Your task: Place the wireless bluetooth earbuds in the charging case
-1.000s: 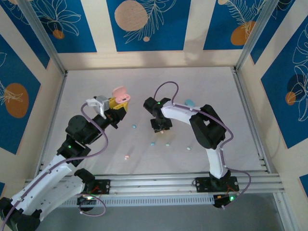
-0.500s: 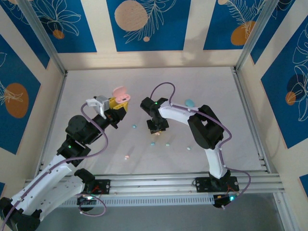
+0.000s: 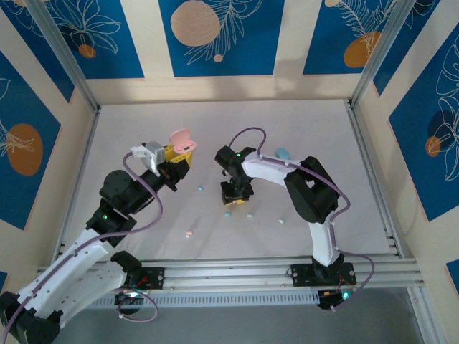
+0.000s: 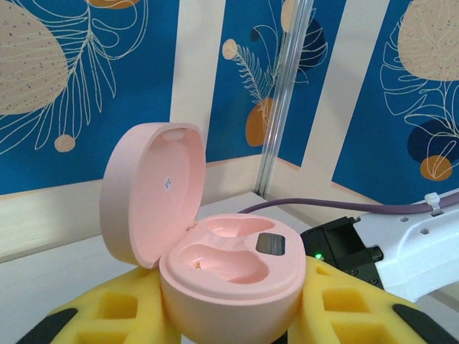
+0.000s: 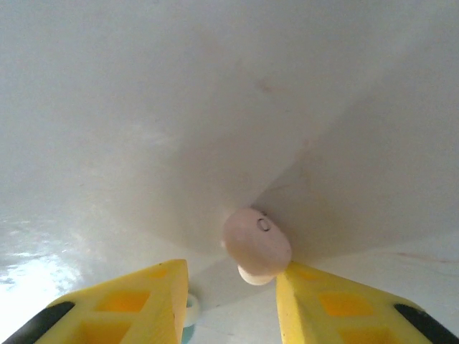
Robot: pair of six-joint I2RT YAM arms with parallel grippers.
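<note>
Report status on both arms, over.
Left gripper shut on pink case, lid open, both wells empty. Right gripper open, pink earbud between its fingers, not clamped. Loose earbuds scattered nearby, nothing blocking.

Case (image 4: 229,287) base and yellow fingers (image 4: 373,315) cut off by lower edge; one bud (image 5: 188,311) half hidden behind a finger (image 5: 136,301), colour unclear; from above, loose buds (image 3: 227,213) too small to tell shape.
</note>
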